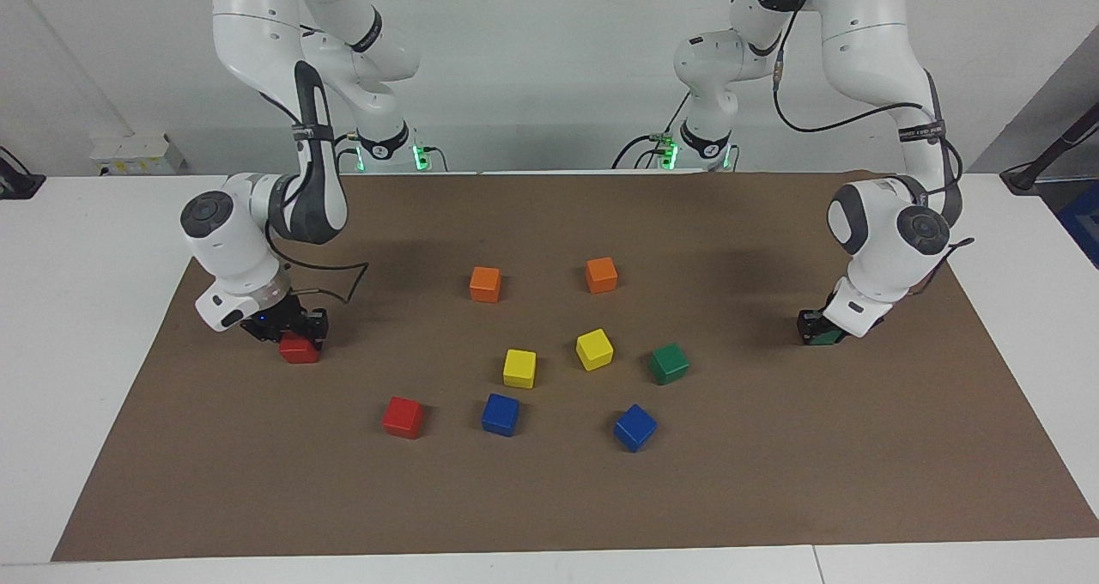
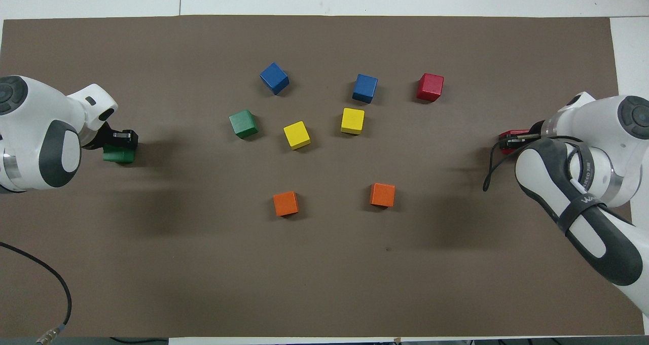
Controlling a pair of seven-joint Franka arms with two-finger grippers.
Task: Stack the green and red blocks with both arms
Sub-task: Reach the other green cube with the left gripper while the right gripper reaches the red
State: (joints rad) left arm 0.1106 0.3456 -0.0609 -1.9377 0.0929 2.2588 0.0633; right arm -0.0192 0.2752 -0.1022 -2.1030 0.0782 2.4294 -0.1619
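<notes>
One red block [image 1: 403, 416] lies on the brown mat [image 1: 549, 498] toward the right arm's end, beside a blue cube. One green block [image 1: 668, 363] lies near the middle. My right gripper [image 1: 296, 328] is low over a second red block [image 1: 299, 349] at the right arm's end of the mat; that block also shows in the overhead view [image 2: 508, 134]. My left gripper [image 1: 820, 326] is down at a second green block [image 1: 826, 337] at the left arm's end; that block also shows in the overhead view [image 2: 119, 156]. Both blocks look to rest on the mat.
Two orange cubes [image 1: 485, 283] [image 1: 601, 275] lie nearer to the robots. Two yellow cubes [image 1: 519, 368] [image 1: 594, 349] and two blue cubes [image 1: 500, 414] [image 1: 634, 427] lie around the middle, close to the loose green and red blocks.
</notes>
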